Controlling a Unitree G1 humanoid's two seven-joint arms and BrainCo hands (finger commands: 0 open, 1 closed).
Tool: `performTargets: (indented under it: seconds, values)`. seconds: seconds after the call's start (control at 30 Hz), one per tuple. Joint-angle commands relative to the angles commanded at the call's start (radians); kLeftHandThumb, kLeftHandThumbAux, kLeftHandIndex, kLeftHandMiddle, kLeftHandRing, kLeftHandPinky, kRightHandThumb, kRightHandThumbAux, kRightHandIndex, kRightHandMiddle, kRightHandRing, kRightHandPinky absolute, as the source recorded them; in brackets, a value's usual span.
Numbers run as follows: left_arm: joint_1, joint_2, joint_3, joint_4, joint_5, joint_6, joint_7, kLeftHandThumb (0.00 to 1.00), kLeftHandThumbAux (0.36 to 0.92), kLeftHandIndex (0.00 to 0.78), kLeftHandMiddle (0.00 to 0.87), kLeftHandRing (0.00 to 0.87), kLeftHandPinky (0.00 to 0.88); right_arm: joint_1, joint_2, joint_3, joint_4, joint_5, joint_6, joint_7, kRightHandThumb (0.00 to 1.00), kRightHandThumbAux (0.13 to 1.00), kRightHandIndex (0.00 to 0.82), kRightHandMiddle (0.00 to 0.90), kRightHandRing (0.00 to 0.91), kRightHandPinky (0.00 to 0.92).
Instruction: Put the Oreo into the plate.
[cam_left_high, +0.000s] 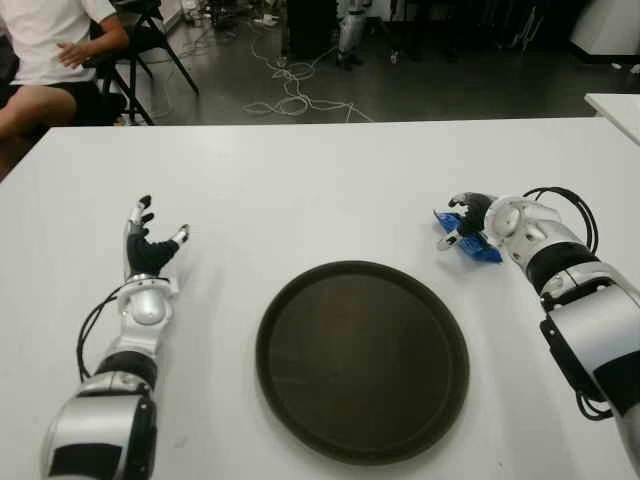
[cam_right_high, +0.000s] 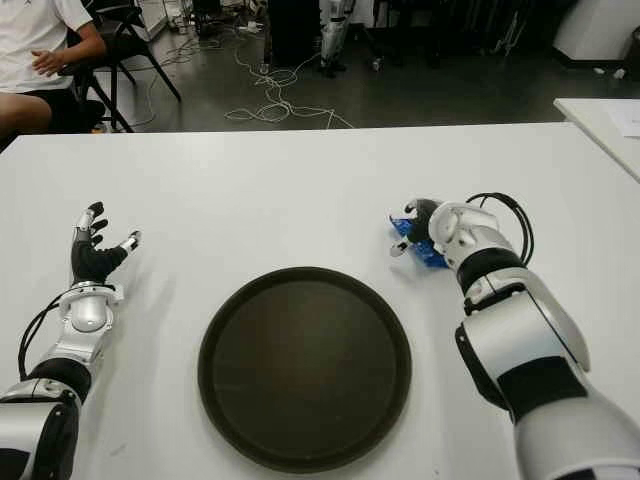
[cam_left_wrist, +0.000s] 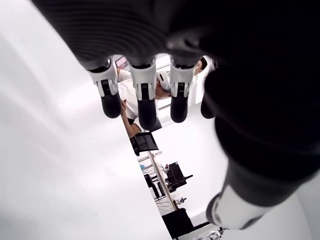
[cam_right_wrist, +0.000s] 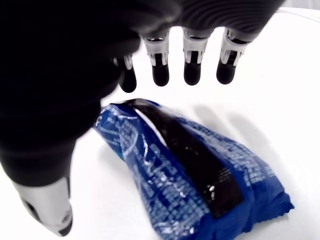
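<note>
The Oreo (cam_right_wrist: 195, 175) is a blue wrapped pack lying on the white table (cam_left_high: 320, 190), right of the plate. My right hand (cam_left_high: 458, 222) hovers just over the pack with its fingers (cam_right_wrist: 192, 67) spread above it and the thumb (cam_right_wrist: 47, 205) to one side; they do not grip it. Part of the pack (cam_left_high: 484, 251) shows under the hand. The plate (cam_left_high: 362, 360) is round, dark brown and holds nothing, at the near middle of the table. My left hand (cam_left_high: 150, 235) shows left of the plate, fingers (cam_left_wrist: 142, 100) spread and holding nothing.
A person (cam_left_high: 50, 50) sits on a chair beyond the table's far left corner. Cables (cam_left_high: 290, 95) lie on the dark floor behind the table. The corner of another white table (cam_left_high: 615, 105) shows at the far right.
</note>
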Motion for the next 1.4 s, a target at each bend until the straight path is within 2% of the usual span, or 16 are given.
performTargets:
  seconds: [0.27,0.7,1.1,1.4]
  values:
    - [-0.001,0.001,0.001,0.001,-0.002,0.007,-0.005,0.0,0.814,0.066,0.106,0.094,0.092,0.01,0.004,-0.04,-0.005,0.034,0.018,-0.013,0.0,0.71,0.024,0.039,0.009,0.0]
    - [-0.004,0.007,-0.002,0.008,0.004,0.018,0.003,0.0,0.796,0.074,0.119,0.106,0.092,0.011,0.011,-0.007,-0.007,0.014,0.068,-0.042,0.0,0.697,0.056,0.064,0.024,0.0]
    - [-0.003,0.006,-0.002,0.007,0.003,0.014,-0.002,0.0,0.788,0.074,0.116,0.101,0.094,0.028,0.01,-0.001,-0.004,0.015,0.069,-0.064,0.0,0.719,0.059,0.073,0.03,0.0]
    - [-0.003,0.008,-0.003,0.006,0.005,0.014,-0.001,0.0,0.79,0.069,0.108,0.091,0.091,0.043,0.016,-0.01,-0.006,0.029,0.071,-0.076,0.0,0.691,0.058,0.07,0.032,0.0]
